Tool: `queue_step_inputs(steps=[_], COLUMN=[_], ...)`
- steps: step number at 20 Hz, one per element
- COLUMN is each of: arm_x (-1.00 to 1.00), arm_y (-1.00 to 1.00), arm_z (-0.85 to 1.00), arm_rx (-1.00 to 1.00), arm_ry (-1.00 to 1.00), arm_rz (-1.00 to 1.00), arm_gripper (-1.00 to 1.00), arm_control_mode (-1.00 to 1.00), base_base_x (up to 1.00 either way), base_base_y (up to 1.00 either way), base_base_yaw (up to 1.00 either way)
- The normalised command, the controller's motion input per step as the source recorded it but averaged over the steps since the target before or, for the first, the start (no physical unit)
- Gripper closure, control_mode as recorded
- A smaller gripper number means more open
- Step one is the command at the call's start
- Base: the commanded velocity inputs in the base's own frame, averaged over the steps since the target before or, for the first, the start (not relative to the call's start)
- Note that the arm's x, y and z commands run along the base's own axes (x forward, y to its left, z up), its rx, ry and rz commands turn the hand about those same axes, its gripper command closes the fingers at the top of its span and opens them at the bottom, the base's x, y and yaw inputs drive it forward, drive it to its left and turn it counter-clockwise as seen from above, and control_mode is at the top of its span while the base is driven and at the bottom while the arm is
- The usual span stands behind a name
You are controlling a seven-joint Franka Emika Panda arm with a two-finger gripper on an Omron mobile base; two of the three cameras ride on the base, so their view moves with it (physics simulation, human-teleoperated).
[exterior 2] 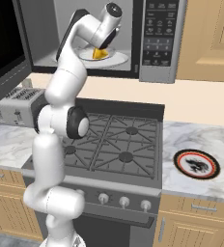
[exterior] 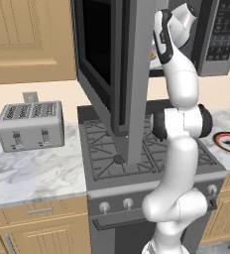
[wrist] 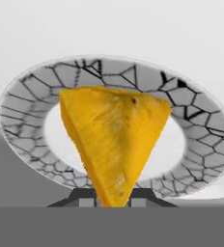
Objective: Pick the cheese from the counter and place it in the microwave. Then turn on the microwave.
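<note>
gripper [wrist: 113, 198] pinches the cheese [wrist: 115, 144] at frame centre over the plate [wrist: 191, 103]; lower it gently before letting go inside the microwave [exterior 2: 157, 43].

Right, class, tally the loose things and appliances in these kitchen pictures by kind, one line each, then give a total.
Cheese wedge: 1
Plate with a red rim: 1
Toaster: 1
Microwave: 1
Gas stove: 1
Patterned plate inside the microwave: 1
Total: 6
</note>
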Motion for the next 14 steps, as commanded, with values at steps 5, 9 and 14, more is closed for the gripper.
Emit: queue_step_inputs(steps=[5,9,14], arm_x=[0.51,0.55,0.24], arm_y=[0.28,0.34,0.16], arm_z=[0.0,0.0,0.08], arm_rx=[0.07,0.07,0.1], arm_ry=[0.12,0.14,0.11], arm_rz=[-0.06,-0.06,-0.05], arm_gripper=[1.0,-1.0,-1.0], arm_control_mode=[-1.0,-1.0,-1.0], base_base_x=[0.0,0.0,0.0], base_base_y=[0.0,0.0,0.0], base_base_yaw=[0.0,0.0,0.0])
